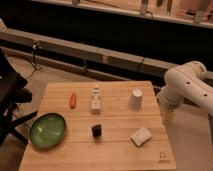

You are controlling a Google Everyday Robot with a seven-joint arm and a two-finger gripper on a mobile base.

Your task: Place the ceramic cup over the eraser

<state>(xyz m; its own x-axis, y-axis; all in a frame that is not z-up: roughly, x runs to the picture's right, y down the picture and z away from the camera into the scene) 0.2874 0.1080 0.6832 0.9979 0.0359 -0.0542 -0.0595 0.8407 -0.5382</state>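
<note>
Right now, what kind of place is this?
Probably a robotics lab or test space: a wooden table holding a ceramic cup and green bowl, a cable hanging off a grey ledge, and the gripper beside the table's right edge.

Ceramic cup: we count one.
White bottle: we count one.
Eraser: we count one, black.
Green bowl: we count one.
Orange stick: we count one.
Pale sponge: we count one.
Gripper: we count one, at 3 o'clock off the wooden surface.
</note>
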